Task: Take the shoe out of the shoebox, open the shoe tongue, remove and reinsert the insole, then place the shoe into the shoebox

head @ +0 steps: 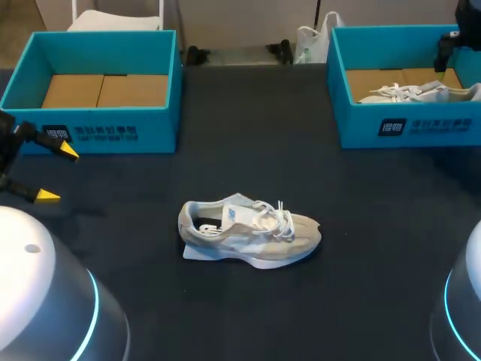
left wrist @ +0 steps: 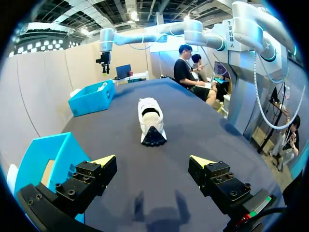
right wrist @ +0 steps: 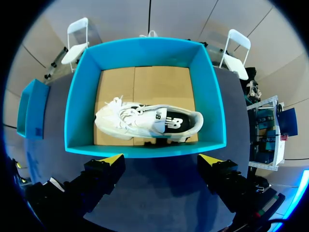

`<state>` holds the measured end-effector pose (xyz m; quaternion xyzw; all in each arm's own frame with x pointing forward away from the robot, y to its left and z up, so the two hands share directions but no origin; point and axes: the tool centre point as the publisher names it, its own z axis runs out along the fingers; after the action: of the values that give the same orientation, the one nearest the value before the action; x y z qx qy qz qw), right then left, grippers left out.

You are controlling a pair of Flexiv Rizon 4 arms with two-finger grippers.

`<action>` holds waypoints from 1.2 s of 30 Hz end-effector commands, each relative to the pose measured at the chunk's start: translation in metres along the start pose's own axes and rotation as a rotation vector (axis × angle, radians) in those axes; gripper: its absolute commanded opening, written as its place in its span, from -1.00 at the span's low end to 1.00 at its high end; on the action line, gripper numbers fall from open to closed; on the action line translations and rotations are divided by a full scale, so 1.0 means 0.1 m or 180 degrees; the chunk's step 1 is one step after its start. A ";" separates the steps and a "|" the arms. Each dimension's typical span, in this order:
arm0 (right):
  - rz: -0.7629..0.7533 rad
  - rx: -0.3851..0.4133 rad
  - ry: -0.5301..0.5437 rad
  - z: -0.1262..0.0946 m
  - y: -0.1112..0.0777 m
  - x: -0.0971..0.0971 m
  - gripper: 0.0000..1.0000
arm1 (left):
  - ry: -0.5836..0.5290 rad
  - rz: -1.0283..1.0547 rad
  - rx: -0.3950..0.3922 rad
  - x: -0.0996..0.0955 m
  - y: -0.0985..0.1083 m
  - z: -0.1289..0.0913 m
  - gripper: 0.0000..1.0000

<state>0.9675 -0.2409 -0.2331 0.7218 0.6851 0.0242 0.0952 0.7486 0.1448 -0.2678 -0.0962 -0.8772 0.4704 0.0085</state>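
A beige and white shoe (head: 248,229) lies in the middle of the black table, toe to the right, laces loose; in the left wrist view this shoe (left wrist: 151,121) sits well ahead of my left gripper. My left gripper (head: 58,173) hovers at the table's left edge, open and empty (left wrist: 153,162). A second, white shoe (right wrist: 147,121) lies inside the right teal shoebox (head: 406,124). My right gripper (right wrist: 161,158) hangs open above that box's near wall (right wrist: 145,150), holding nothing; from the head view it (head: 445,51) shows dark over the box's far right.
An empty teal shoebox (head: 98,128) with a cardboard floor stands at the back left, close beside my left gripper (left wrist: 48,159). Something pale and flat sticks out under the centre shoe's heel (head: 197,253).
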 end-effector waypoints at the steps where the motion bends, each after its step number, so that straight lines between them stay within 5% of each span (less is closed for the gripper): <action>1: 0.0000 0.0004 0.0003 0.00 0.01 0.00 1.00 | -0.0002 0.0002 -0.0008 0.01 -0.01 0.00 1.00; 15: 0.0000 0.0004 0.0003 0.00 0.01 0.00 1.00 | -0.0002 0.0002 -0.0008 0.01 -0.01 0.00 1.00; 17: 0.0000 0.0004 0.0003 0.00 0.01 0.00 1.00 | 0.0030 -0.0151 0.0138 0.03 0.04 0.04 1.00; 27: 0.0000 0.0004 0.0003 0.00 0.01 0.00 1.00 | -0.0156 -0.0458 0.0595 0.08 0.22 0.46 1.00; 36: 0.0000 0.0004 0.0003 0.00 0.01 0.00 1.00 | -0.0202 -0.0501 0.0628 0.08 0.19 0.94 1.00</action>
<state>0.9675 -0.2409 -0.2331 0.7218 0.6851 0.0242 0.0952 0.7358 0.0947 -0.3301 -0.0133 -0.8310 0.5553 0.0295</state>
